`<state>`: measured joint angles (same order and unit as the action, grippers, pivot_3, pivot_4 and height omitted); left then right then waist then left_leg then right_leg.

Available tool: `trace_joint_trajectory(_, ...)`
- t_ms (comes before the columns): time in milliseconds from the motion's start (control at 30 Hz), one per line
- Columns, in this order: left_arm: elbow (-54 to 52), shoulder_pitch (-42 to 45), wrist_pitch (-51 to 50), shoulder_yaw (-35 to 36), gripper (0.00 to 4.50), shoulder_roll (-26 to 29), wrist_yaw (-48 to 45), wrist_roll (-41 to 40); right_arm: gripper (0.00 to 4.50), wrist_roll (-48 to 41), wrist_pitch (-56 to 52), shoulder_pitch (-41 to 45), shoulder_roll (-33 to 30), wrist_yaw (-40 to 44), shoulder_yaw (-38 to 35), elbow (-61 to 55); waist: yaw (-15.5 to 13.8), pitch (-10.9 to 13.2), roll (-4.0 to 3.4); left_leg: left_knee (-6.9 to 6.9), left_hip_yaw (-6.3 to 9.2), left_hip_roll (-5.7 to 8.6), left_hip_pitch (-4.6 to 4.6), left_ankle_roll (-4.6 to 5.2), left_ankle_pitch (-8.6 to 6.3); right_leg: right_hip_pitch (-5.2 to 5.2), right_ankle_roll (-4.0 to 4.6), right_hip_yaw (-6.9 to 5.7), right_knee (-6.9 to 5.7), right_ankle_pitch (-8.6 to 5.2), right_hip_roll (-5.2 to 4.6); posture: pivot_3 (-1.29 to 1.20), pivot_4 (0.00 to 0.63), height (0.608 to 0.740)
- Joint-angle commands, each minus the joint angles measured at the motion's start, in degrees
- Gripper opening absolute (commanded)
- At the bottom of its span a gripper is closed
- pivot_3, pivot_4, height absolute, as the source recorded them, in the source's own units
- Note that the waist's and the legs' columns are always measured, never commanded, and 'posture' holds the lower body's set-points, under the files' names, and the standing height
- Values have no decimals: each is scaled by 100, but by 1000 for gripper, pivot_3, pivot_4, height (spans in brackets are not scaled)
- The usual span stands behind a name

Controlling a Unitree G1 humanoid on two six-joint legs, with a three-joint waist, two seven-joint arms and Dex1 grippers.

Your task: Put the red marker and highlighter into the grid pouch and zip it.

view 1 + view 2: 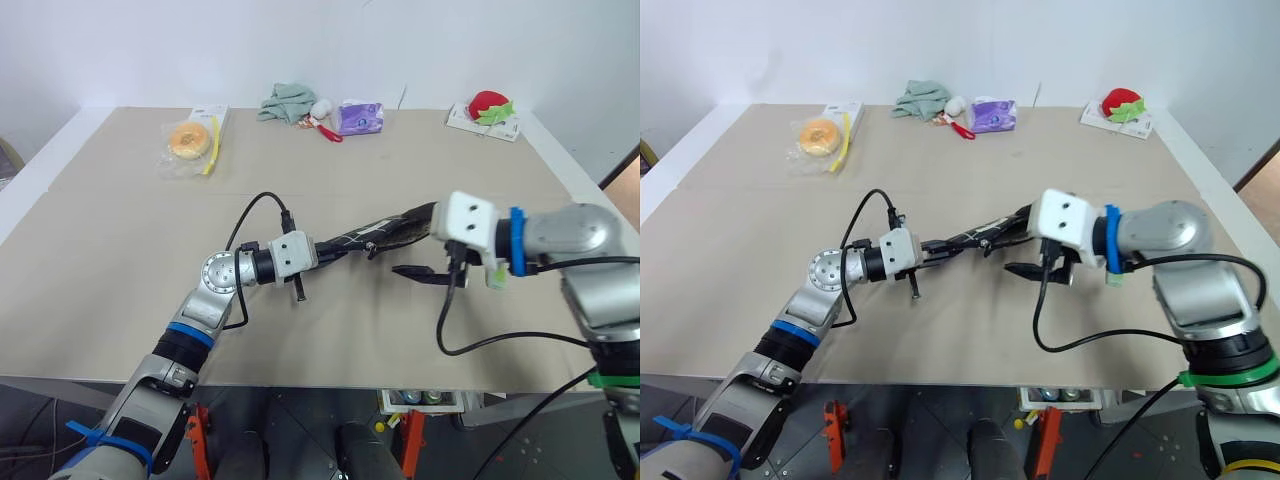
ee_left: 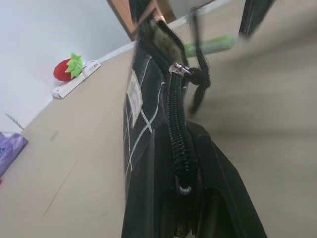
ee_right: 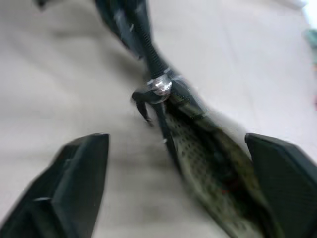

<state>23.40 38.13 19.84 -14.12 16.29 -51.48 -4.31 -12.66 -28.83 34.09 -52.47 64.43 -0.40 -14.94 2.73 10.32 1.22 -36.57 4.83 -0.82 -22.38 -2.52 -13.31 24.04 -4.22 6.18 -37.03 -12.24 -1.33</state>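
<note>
The grid pouch [image 1: 375, 232] hangs lifted above the table, stretched between my two arms. My left gripper [image 1: 318, 252] is shut on its left end. The zipper teeth run closed from that end up to the slider with its black zipper pull [image 2: 198, 82], also seen as the pull [image 3: 159, 87]. Past the slider the pouch mouth gapes, showing a mesh lining [image 3: 198, 148]. My right gripper [image 3: 176, 139] is open at the pouch's right end, with one finger [image 1: 420, 272] just below the pouch and not touching it. The red marker is hidden, but the highlighter lies on the table.
Along the table's far edge lie a bagged doughnut [image 1: 188, 140], a teal cloth [image 1: 287, 103], a small red-and-white item [image 1: 325, 125], a purple packet [image 1: 360, 117] and a red strawberry toy [image 1: 488, 105]. The table [image 1: 120, 260] ends close in front of me.
</note>
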Motion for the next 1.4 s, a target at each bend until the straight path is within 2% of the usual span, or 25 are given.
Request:
trace_joint_trajectory(33,-293,-47,-224,233,0,-16,87,-225,4470,-547,-806,-22,-28,-546,-1062,-183,-1,0,0,0,0,0,0,0,0,0,0,0,0,0,0,0,150,739)
trace_joint_trajectory(67,-320,-58,-267,248,0,-15,89,-242,4470,-474,-955,-60,24,-863,-1233,-71,-1,0,0,0,0,0,1,0,0,-2,0,0,0,0,0,0,150,739)
trace_joint_trajectory(133,-355,-67,-323,266,0,-18,102,-257,4470,123,-1483,-183,277,-2165,-1520,490,-4,-4,6,-3,1,0,5,0,0,-7,-1,-2,0,0,0,0,150,739)
trace_joint_trajectory(200,-390,-81,-366,276,0,-24,111,-274,4470,442,-1894,-255,536,-3063,-1707,765,-8,-8,14,-6,0,0,6,0,1,-10,-2,-2,0,0,0,0,150,739)
trace_joint_trajectory(400,-412,-59,-440,286,0,-40,103,-307,4470,574,-2853,-674,1963,-4820,-2478,613,6,-10,6,8,-3,-2,8,11,10,0,27,7,-9,19,6,0,150,739)
trace_joint_trajectory(600,-366,-11,-447,288,0,-16,46,-324,4470,471,-3021,-766,2671,-5502,-2665,397,8,-12,-5,7,-5,1,7,15,13,1,19,10,-9,16,4,0,150,739)
trace_joint_trajectory(667,-359,4,-446,286,0,-22,43,-324,4470,515,-3106,-877,2749,-5642,-2590,398,8,-13,-6,6,-5,1,8,16,13,0,-4,9,-9,3,5,0,150,739)
trace_joint_trajectory(967,-369,10,-436,284,0,-46,37,-323,4470,540,-3115,-1219,2783,-5820,-2290,512,13,-14,-8,8,-4,0,9,18,14,0,-5,9,-8,1,6,0,150,739)
trace_joint_trajectory(1067,-371,9,-441,303,0,-46,69,-315,3694,513,-3195,-1266,2713,-5762,-2175,601,11,-14,-8,8,-4,0,11,18,14,-3,-6,9,-8,1,7,0,150,739)
trace_joint_trajectory(1167,-382,-3,-449,317,0,-38,85,-319,2291,504,-3206,-1275,2598,-5674,-2087,652,10,-14,-8,8,-4,0,13,19,15,-6,-7,9,-8,1,7,0,150,739)
trace_joint_trajectory(1233,-373,1,-454,333,0,-28,104,-323,1202,493,-3162,-1287,2511,-5608,-2046,666,3,-14,-7,7,-4,0,13,19,15,-7,-8,9,-6,1,6,0,150,739)
trace_joint_trajectory(1267,-361,12,-457,346,0,-21,108,-331,1014,454,-3035,-1258,2500,-5572,-2079,658,2,-14,-7,6,-3,1,12,19,15,-9,-8,8,-4,1,5,0,150,739)
trace_joint_trajectory(1333,-330,43,-465,375,0,-17,108,-351,1021,367,-2671,-1204,2421,-5354,-2039,601,5,-14,-7,6,-4,2,11,19,15,-9,-10,9,-1,1,4,0,150,739)
trace_joint_trajectory(1400,-339,63,-521,409,0,-43,72,-416,1021,399,-1793,-1337,1961,-4610,-1634,400,7,-13,-10,7,-4,2,10,19,15,-6,-10,9,-1,1,4,0,150,739)
